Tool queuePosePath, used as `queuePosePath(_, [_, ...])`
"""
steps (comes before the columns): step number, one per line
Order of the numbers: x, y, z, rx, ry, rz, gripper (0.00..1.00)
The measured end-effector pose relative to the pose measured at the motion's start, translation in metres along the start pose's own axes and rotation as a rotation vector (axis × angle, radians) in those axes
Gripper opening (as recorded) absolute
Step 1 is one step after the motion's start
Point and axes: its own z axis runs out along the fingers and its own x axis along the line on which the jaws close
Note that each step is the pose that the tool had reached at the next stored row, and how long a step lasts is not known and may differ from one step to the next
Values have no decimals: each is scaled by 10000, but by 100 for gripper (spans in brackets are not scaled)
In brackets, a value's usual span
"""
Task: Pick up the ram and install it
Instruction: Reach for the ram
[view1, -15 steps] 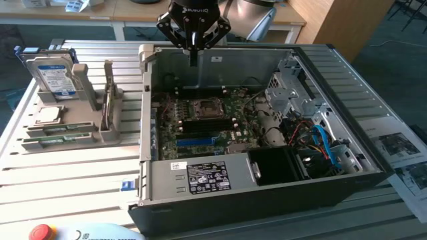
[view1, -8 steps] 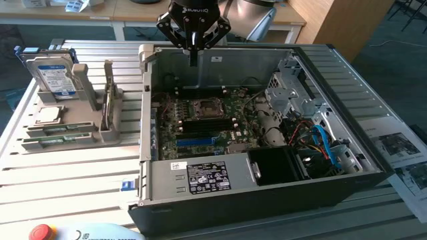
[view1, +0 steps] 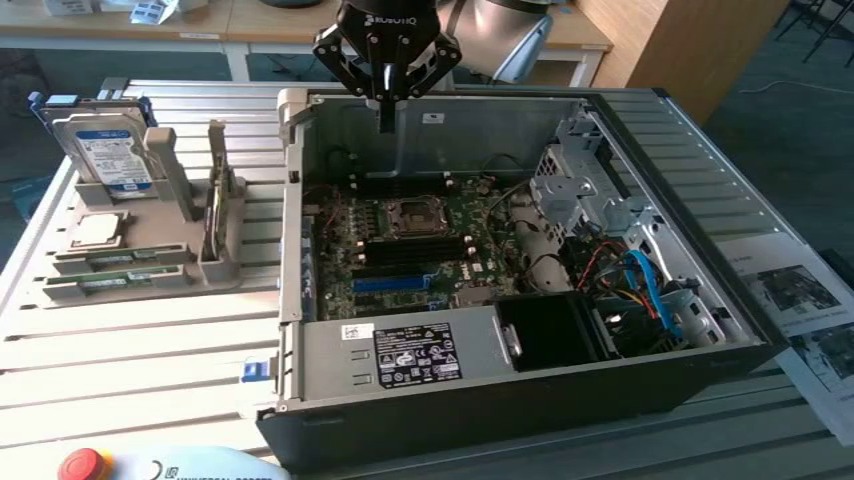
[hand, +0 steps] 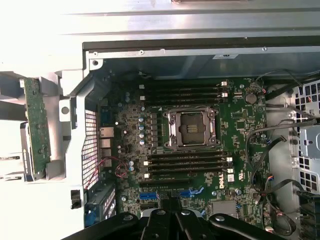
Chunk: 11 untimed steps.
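- Table (view1: 134, 340): ribbed pale metal slats.
- Computer case (view1: 400, 405): black and grey sheet-metal box, side open, lying flat at centre.
- Motherboard (view1: 461, 215) (hand: 240, 125): green board, square silver socket, black slots.
- Rack (view1: 200, 272): grey moulded plastic, left of the case.
- The ram (view1: 118, 262): thin flat green stick lying in the rack's near slots, a similar stick just nearer. Well apart from the end effector.
- End effector (view1: 387, 120) (hand: 167, 215): black, hanging straight down over the motherboard, fingers pressed together, holding nothing.
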Motion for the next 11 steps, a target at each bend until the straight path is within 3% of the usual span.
queuePosePath(11, [77, -6, -2, 0, -1, 17, 11])
